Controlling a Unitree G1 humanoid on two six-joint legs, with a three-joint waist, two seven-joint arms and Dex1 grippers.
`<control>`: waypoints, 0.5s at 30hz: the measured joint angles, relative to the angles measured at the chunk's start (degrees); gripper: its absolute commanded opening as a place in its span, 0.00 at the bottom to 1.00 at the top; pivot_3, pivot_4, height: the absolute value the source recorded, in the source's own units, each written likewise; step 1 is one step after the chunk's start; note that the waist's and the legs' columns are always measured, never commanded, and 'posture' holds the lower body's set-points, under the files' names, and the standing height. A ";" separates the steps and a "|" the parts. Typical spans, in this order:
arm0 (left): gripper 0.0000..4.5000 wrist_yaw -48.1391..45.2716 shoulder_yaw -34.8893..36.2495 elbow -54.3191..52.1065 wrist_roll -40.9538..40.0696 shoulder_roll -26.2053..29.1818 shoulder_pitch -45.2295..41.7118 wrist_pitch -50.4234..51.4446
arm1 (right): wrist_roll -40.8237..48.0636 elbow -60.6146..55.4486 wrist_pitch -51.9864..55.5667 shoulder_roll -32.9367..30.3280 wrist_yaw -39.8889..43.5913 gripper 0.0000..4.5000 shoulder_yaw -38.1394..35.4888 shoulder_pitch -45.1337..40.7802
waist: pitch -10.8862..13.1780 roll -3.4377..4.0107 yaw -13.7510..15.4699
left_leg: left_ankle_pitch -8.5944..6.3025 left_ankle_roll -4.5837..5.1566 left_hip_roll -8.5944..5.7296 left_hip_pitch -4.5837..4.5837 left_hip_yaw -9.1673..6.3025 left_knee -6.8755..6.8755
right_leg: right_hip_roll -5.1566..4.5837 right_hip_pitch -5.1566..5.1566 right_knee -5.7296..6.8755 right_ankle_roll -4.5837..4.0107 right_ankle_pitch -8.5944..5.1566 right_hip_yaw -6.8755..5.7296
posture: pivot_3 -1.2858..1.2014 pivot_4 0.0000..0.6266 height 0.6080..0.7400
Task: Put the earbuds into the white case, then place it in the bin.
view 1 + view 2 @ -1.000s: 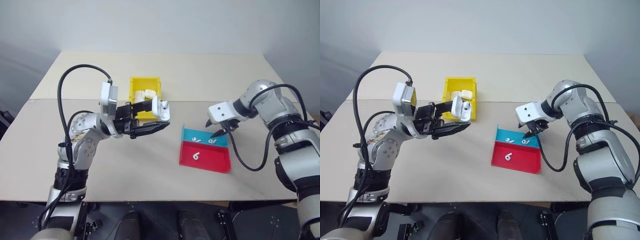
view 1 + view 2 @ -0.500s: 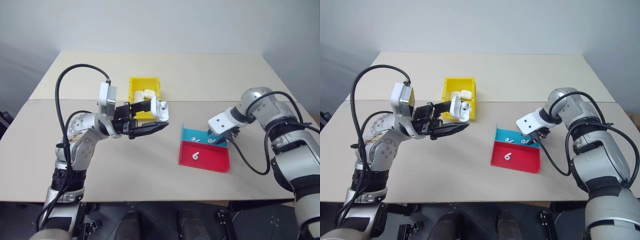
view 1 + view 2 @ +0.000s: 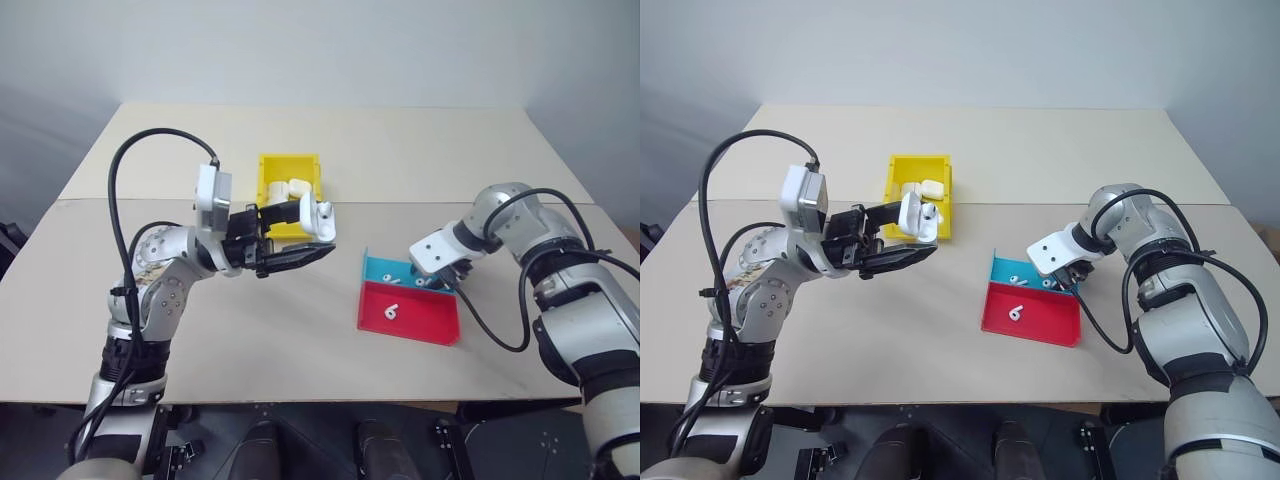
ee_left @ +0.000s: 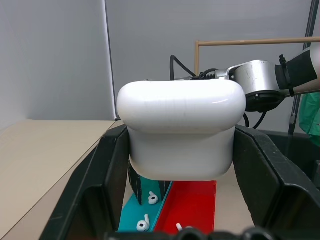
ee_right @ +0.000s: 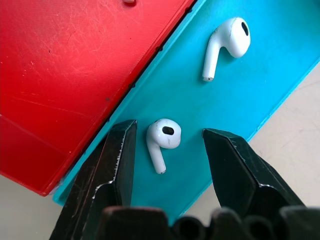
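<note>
Glossy rounded white case point(image 4: 181, 132), smooth stemmed earbuds point(image 5: 162, 140), scratched tray point(image 5: 65, 65)

Beige table point(image 3: 420, 150), plain grey wall point(image 3: 320, 50)

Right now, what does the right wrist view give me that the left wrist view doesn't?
Right wrist only: a close view from above of the open right gripper straddling one earbud on the teal section of the tray, fingers clear of it on both sides.

Left wrist only: the white case clamped in the left gripper, and the right arm beyond.

Both: the red-and-teal tray and two earbuds on the teal part.
</note>
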 measured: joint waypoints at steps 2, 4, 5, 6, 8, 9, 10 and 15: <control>0.62 0.01 0.00 -0.02 0.00 0.08 0.05 0.00 | -0.13 0.00 -0.20 0.00 -0.26 0.46 0.00 0.09 | 0.00 0.00 -0.01 | 0.00 0.00 0.00 0.03 0.00 0.00 | 0.00 0.02 0.00 0.00 0.00 0.00 | 0.52 0.24 1.00; 0.62 0.03 0.00 -0.08 -0.01 0.24 0.32 0.00 | -0.14 0.00 -0.24 0.00 -0.46 0.31 -0.05 0.25 | 0.00 0.00 -0.02 | 0.00 0.00 0.00 0.05 0.00 0.00 | 0.00 0.05 0.02 0.00 0.00 0.00 | 0.52 0.24 1.00; 0.62 0.04 0.00 -0.08 -0.01 0.24 0.42 0.00 | -0.09 -0.01 -0.25 0.00 -0.46 0.23 -0.18 0.35 | 0.00 0.00 -0.02 | 0.00 -0.01 0.00 0.06 0.00 0.01 | 0.00 0.05 0.02 0.00 0.00 0.00 | 0.52 0.24 1.00; 0.62 0.06 0.00 -0.09 -0.01 0.27 0.51 0.00 | -0.06 -0.06 -0.27 0.00 -0.49 0.16 -0.31 0.35 | 0.00 0.00 -0.02 | 0.01 -0.01 0.00 0.08 0.00 0.01 | 0.00 0.07 0.03 0.00 0.00 0.00 | 0.52 0.24 1.00; 0.62 0.08 0.00 -0.20 -0.01 0.34 0.53 0.00 | 0.00 -0.10 -0.27 0.02 -0.59 0.16 -0.47 0.44 | 0.00 0.00 -0.03 | 0.01 -0.02 0.00 0.11 0.00 0.01 | 0.00 0.10 0.05 0.00 0.00 0.01 | 0.52 0.24 1.00; 0.62 0.08 0.00 -0.27 -0.02 0.40 0.54 0.00 | 0.02 -0.11 -0.27 0.02 -0.61 0.16 -0.55 0.49 | 0.00 0.00 -0.03 | 0.02 -0.03 0.00 0.11 0.00 0.01 | 0.00 0.10 0.06 0.00 0.00 0.00 | 0.52 0.24 1.00; 0.62 0.09 0.00 -0.36 -0.02 0.45 0.56 0.00 | 0.02 -0.12 -0.26 0.02 -0.61 0.16 -0.62 0.53 | 0.00 0.00 -0.03 | 0.02 -0.04 0.00 0.12 0.00 0.01 | 0.00 0.10 0.07 0.00 0.00 0.01 | 0.52 0.24 1.00; 0.62 0.09 0.00 -0.38 -0.02 0.60 0.58 0.00 | 0.14 -0.63 0.72 0.01 -0.58 0.16 -1.61 1.08 | 0.00 0.00 -0.05 | 0.03 -0.05 0.00 0.12 0.00 0.01 | 0.00 0.10 0.07 0.00 0.00 0.01 | 0.52 0.24 1.00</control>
